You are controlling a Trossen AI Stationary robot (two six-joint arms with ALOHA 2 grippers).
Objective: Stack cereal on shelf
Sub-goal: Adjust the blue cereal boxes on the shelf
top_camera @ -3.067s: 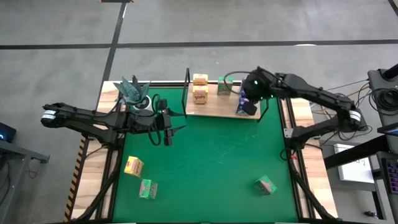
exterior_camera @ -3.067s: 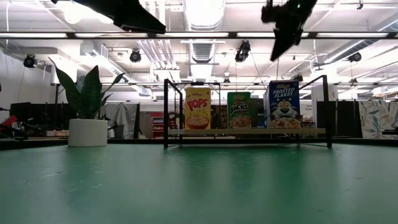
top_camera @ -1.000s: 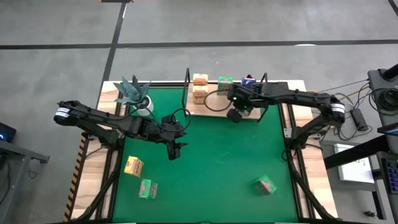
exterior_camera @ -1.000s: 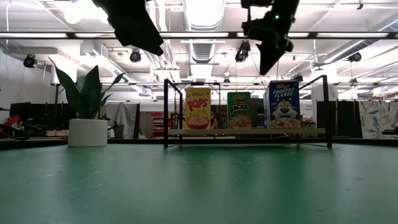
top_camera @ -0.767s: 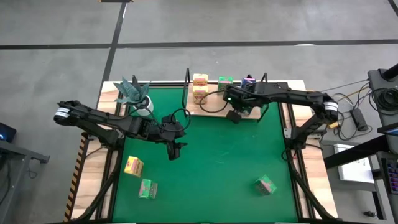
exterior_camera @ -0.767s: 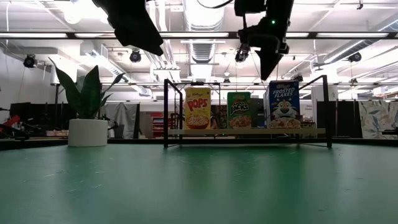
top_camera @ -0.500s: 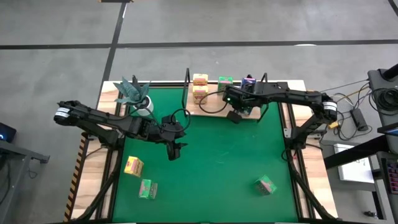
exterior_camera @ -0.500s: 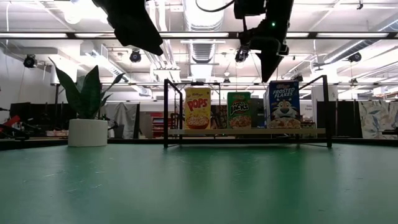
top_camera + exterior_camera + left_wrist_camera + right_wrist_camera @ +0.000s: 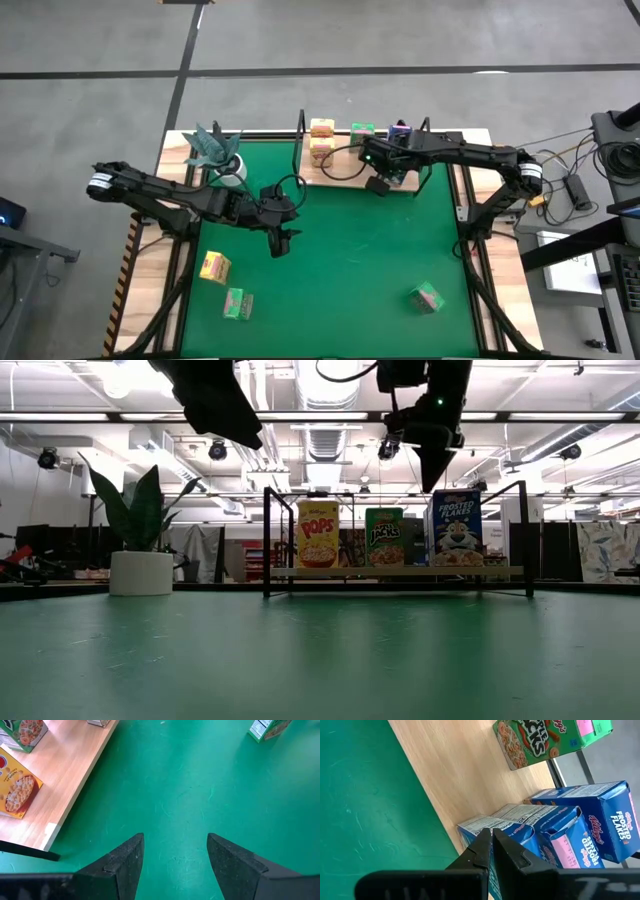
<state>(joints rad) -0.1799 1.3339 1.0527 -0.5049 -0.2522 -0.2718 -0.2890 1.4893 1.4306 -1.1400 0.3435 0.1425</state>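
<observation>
The shelf stands at the mat's far edge. On its board stand yellow cereal boxes, a green one and blue ones. My right gripper is shut and hangs over the shelf's near edge, just above and in front of the blue boxes. My left gripper hangs open above the bare mat, nothing between its fingers. Loose boxes lie on the mat: a yellow and two green.
A white pot with a teal plant stands at the far left, beside the shelf's black post. The green mat lies bare between the two arms. Wooden table strips run along both sides.
My right gripper has shifted slightly toward the table's left over the shelf's near edge and has turned to point more steeply down. It has stayed shut. The boxes on the shelf have kept their places.
</observation>
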